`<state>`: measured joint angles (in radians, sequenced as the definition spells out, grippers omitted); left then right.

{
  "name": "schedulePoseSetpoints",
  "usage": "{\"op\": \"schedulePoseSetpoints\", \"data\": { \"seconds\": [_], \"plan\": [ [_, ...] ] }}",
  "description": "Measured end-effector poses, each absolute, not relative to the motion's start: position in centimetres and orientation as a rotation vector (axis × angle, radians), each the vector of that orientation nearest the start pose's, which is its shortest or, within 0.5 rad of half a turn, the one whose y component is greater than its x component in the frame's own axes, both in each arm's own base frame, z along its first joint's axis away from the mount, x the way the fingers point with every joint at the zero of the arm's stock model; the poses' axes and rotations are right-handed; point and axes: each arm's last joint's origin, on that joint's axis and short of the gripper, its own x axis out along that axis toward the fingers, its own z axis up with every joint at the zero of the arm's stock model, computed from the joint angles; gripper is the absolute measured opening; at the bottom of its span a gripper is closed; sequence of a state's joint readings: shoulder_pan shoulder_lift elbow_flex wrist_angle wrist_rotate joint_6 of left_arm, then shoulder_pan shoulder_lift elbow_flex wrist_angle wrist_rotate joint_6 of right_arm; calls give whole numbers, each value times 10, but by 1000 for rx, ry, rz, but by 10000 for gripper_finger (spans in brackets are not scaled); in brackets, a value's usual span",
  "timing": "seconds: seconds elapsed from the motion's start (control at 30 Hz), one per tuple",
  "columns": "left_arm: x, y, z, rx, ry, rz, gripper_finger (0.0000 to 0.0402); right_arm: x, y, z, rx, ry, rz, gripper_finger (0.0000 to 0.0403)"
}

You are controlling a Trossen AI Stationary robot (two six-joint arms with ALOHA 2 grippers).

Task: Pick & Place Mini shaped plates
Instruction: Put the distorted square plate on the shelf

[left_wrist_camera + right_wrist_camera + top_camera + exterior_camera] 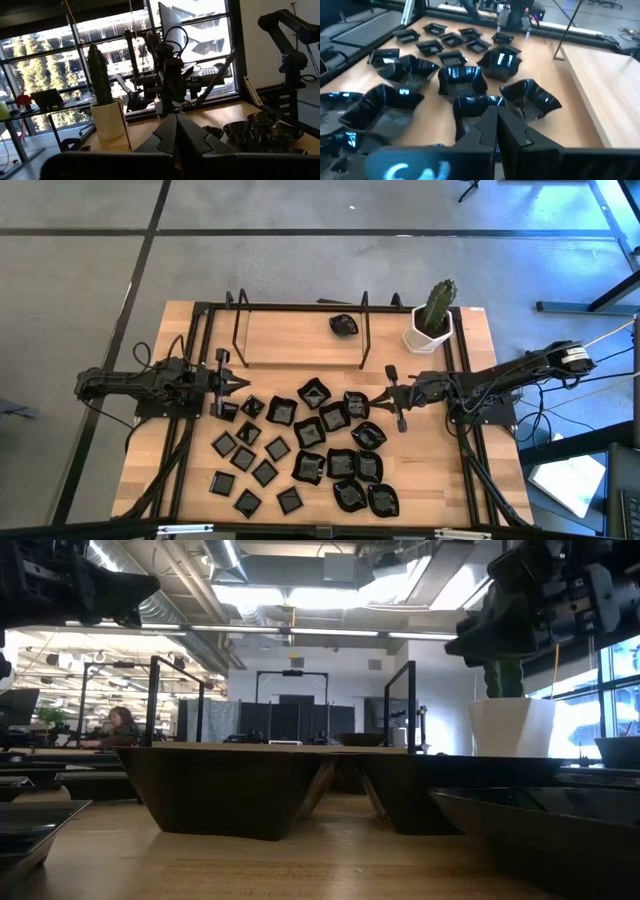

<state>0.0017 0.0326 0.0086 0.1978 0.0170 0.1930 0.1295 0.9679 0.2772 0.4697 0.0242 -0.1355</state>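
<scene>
Many glossy black mini shaped plates (300, 445) lie flat on the wooden table: small flat squares toward the left (248, 455), and wavy-edged and raised-rim ones toward the right (462, 80). One more plate (343, 325) sits on the raised board at the back. My left gripper (245, 383) is shut at the left edge of the group, its closed fingers (176, 122) pointing level toward the table's right. My right gripper (376, 399) is shut just right of the group, slanting slightly down over a wavy plate (475, 106).
A white pot with a cactus (431, 328) stands at the back right. A black metal rack (300, 330) frames the raised wooden board (290, 340) at the back. Bare wood lies along the table's near left and far right edges.
</scene>
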Motion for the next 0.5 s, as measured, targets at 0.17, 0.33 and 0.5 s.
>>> {"op": "schedulePoseSetpoints", "data": {
  "seconds": [0.17, 0.33, 0.5],
  "plan": [
    [98, 0, 184, 194, -189, 3, 4, 191, 24, 193, -153, 187, 120, 11],
    [97, 0, 184, 185, -190, 2, 2, 191, 24, 194, -153, 183, 119, 12],
    [97, 0, 184, 191, -190, 3, 7, 191, 24, 194, -153, 182, 118, 12]
  ]
}}
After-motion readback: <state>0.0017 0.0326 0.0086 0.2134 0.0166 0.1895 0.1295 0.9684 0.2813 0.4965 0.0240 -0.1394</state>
